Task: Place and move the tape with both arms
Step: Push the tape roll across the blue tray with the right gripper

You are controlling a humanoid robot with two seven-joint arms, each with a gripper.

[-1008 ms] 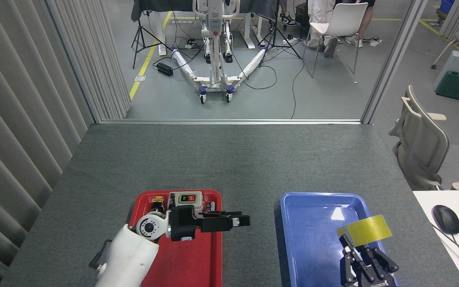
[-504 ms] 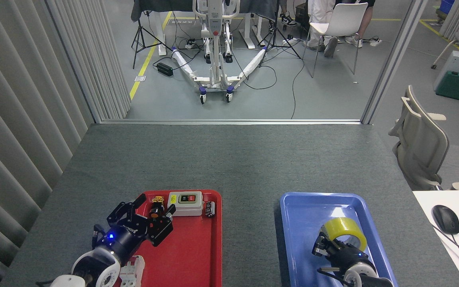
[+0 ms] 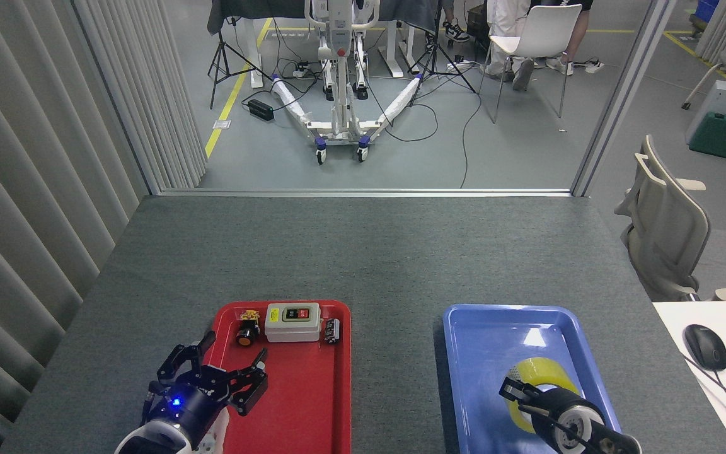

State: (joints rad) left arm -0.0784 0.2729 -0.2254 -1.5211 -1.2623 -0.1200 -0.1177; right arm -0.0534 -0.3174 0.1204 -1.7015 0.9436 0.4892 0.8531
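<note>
Head view, single moment.

Right arm: over the last second the yellow packing tape [image 3: 542,384] has come down from a raised hold above the blue tray [image 3: 483,353] to lie low inside it, in the near right part of the tray floor. The right gripper [image 3: 517,394] is at the roll's near-left rim, with the wrist covering the near part of the roll. Only one dark finger [image 3: 512,387] is visible against the tape; whether the fingers clamp the roll or have let go cannot be told from this angle. Judgement: the placing step into the blue tray is at or very near its end; release is not confirmed.

Left arm: the left gripper [image 3: 212,369] has drawn back toward the near left corner of the red tray [image 3: 312,410] and sits over that tray's left rim, fingers spread wide, holding nothing, blue light on. It is well apart from the switch box [image 3: 292,321], the small push-button part [image 3: 247,330] and the small dark component [image 3: 332,330] lined along the tray's far edge.

Meaning for the task: the tape is on the right side, the left arm is free and ready. A transfer toward the left arm looks like the remaining part, once the right fingers clear the roll.

Risk: roll may shift on the smooth tray floor as the fingers pull away.
</note>
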